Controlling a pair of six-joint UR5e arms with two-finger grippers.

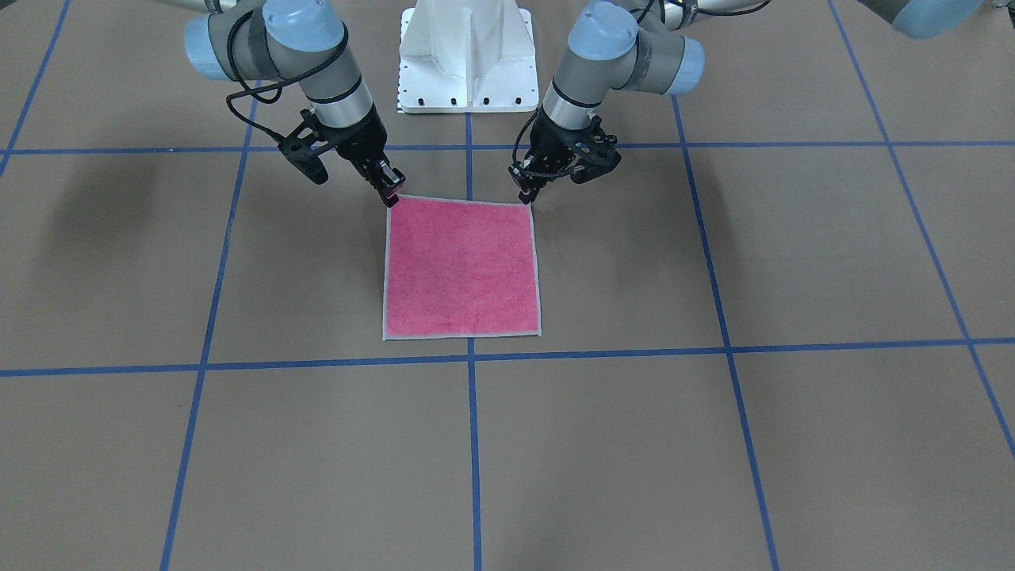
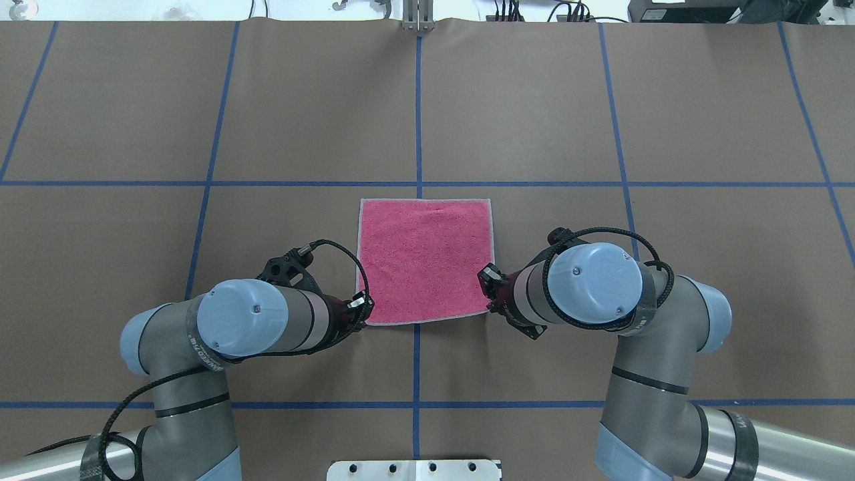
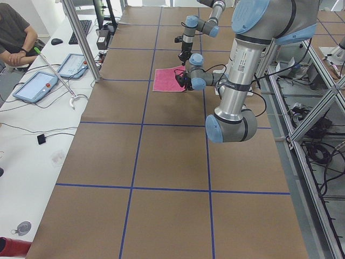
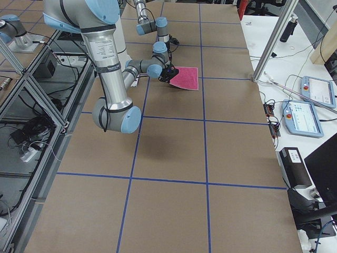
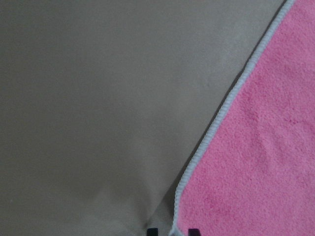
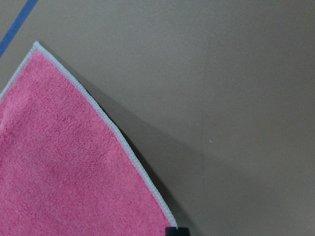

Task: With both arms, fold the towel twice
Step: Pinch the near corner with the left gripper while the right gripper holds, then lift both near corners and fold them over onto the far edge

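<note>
The left arm's jaws are at the flat pink towel's near left corner on the counter, the right arm's at its near right corner. I cannot tell if either jaws pinch it.

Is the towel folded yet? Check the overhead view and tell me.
No, the towel lies flat as one full pink square, with the left gripper and the right gripper at its two near corners.

Brown table, blue tape grid, pink towel lying flat
</note>
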